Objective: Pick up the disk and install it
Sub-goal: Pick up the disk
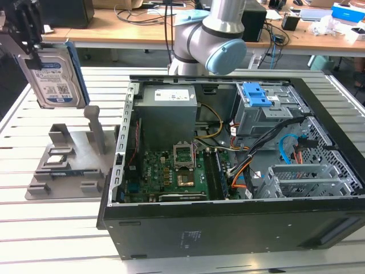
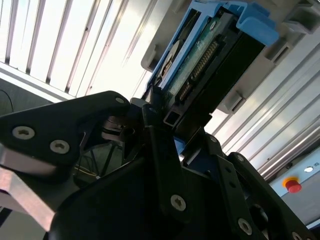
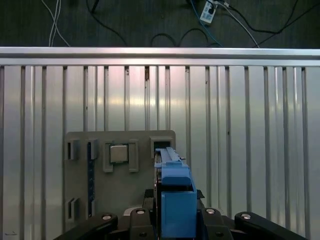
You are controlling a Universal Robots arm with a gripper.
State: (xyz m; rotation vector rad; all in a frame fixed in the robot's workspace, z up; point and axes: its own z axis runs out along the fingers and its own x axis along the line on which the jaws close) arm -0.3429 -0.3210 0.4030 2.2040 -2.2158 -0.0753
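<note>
Claw (image 1: 35,48) pinched on the top edge of the disk (image 1: 54,77), which hangs nearly upright in the air above the grey stand (image 1: 68,165) on the slatted surface (image 1: 34,228), at the exterior view's left of the open computer case (image 1: 228,171)

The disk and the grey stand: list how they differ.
The disk hangs upright, clamped in the hand; the grey stand lies flat on the table. The disk is silver, labelled, blue-railed; the stand is plain grey with posts. Both are outside the computer case.
</note>
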